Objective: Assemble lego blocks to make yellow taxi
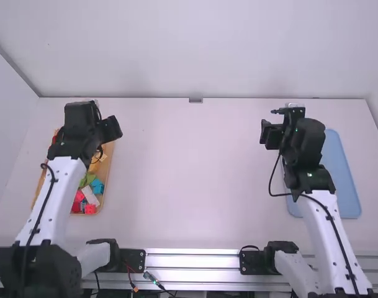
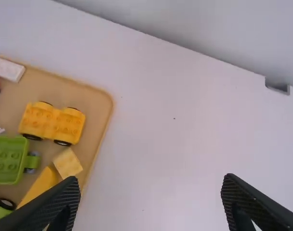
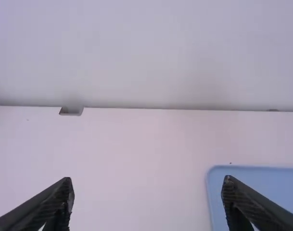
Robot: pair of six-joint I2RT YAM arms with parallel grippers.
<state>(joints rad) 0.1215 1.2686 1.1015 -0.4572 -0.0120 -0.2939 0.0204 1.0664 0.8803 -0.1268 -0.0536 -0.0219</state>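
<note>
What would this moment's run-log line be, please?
left tool open, empty | right tool open, empty | yellow wheeled piece in tan tray | taxi apparently unstarted

From high behind the left claw (image 1: 112, 128) and right claw (image 1: 269, 134), we look forward, down; wrist close-ups, facing past each, share the far wall (image 1: 195, 56).

White table (image 1: 189, 174), smooth and matte; spreads between the two grippers and past both to the back wall. Tan rimmed tray (image 2: 95, 103), rounded corners: set flat on the outer side of the left gripper (image 1: 111, 128), running back under that arm. Blue tray (image 1: 341, 180), low rim, rounded corners: flat, to the outer side of the right gripper (image 1: 271, 135), partly beneath its arm. Small grey fitting (image 3: 71, 111) at the far edge, ahead of and between the grippers; possibly a bracket.
</note>
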